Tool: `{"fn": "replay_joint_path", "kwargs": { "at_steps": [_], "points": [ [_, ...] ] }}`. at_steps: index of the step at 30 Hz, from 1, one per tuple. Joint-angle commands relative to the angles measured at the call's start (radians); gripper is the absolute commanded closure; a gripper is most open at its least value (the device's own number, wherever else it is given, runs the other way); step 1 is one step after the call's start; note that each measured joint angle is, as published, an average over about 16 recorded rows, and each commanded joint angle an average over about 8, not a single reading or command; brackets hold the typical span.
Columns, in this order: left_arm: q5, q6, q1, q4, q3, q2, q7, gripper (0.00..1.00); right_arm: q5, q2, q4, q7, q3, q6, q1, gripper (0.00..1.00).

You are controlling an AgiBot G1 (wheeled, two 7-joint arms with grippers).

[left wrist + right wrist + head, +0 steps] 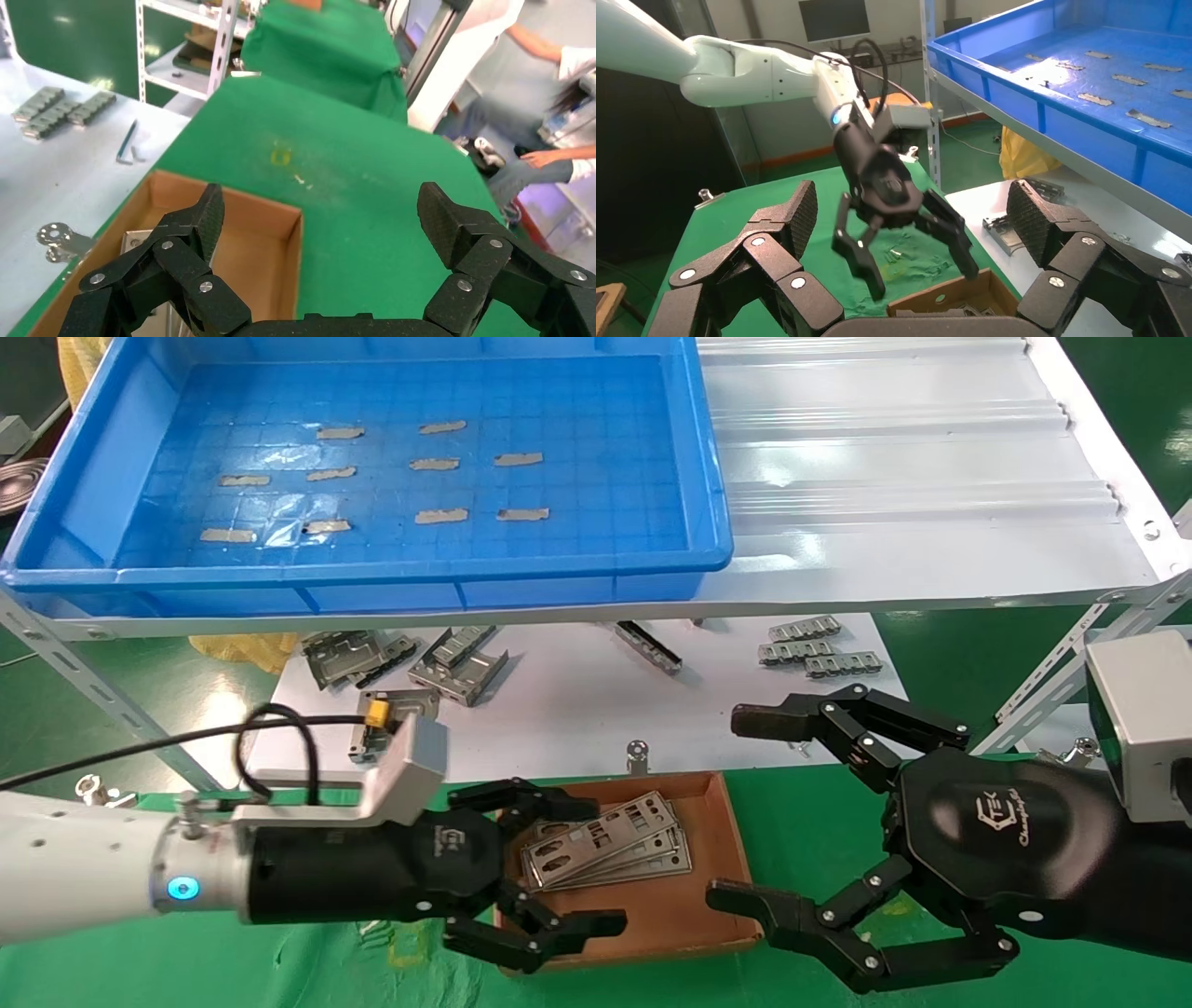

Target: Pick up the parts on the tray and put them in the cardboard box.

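Observation:
The blue tray sits on the upper shelf at the back left; its floor shows only grey tape strips, no plates. Thin silver punched plates lie stacked in the brown cardboard box on the green cloth at the front centre. My left gripper is open and empty, hovering over the box's left side; in the left wrist view its fingers straddle the box corner. My right gripper is open and empty, just right of the box. The right wrist view shows the left gripper above the box.
Bent grey metal brackets and small grey strips lie on the white lower surface behind the box. A white corrugated panel lies right of the tray. Slanted shelf struts stand near the right arm. A person is at the far side.

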Motion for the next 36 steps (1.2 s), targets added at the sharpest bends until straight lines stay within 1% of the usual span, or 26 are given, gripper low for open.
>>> {"fn": "replay_joint_path", "kwargs": {
  "at_steps": [1,36],
  "points": [
    [-0.005,0.001,0.004,-0.009,-0.006,-0.007,-0.002,0.00,0.000,0.000,0.000,0.000,0.000,0.000,0.000,0.00],
    [-0.154,0.018,0.135,-0.320,-0.204,-0.240,-0.067,0.00,0.000,0.000,0.000,0.000,0.000,0.000,0.000,0.00]
  ]
}}
